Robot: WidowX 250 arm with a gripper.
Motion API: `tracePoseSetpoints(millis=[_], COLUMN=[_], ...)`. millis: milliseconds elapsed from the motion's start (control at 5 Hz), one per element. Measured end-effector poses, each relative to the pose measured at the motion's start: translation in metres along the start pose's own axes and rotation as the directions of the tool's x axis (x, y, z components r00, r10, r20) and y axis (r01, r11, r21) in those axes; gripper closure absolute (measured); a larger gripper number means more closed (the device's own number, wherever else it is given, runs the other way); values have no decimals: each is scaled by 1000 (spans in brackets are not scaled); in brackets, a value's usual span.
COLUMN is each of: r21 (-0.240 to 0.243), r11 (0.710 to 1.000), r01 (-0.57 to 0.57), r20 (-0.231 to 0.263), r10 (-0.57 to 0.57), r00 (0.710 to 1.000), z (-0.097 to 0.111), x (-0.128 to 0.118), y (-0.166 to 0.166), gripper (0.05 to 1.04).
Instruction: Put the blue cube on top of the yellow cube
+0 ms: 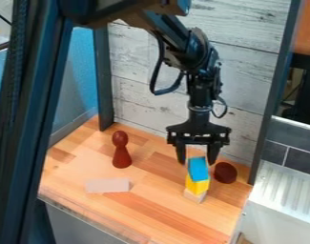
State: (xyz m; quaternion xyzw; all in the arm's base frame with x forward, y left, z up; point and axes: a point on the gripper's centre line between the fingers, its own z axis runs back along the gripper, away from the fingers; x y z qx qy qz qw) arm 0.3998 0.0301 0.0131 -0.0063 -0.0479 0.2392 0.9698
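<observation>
The blue cube [198,168] rests on top of the yellow cube [196,184], slightly turned and tilted relative to it. Under the yellow cube is a pale wooden block [194,196] standing on the wooden work surface. My gripper [197,161] hangs straight down over the stack, its fingers spread apart. The fingertips are level with the upper part of the blue cube, one to its left and one to its right, with a visible gap on the right side.
A dark red round piece [225,172] lies close by on the right of the stack. Further left stands a red pawn-shaped figure [121,149], with a pale flat block [107,185] in front of it. Dark frame posts and a whitewashed plank wall [138,81] bound the surface.
</observation>
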Motion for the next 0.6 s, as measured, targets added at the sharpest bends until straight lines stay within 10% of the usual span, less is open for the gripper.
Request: tracePoseSetpoints(millis=[400,600], r21=[-28,-68], r11=[1000,997], r01=[12,21], r20=[30,165], r10=[-11,-9], r00=[999,986], z=[13,69], x=[-4,-2], y=[-1,3], gripper=[76,82])
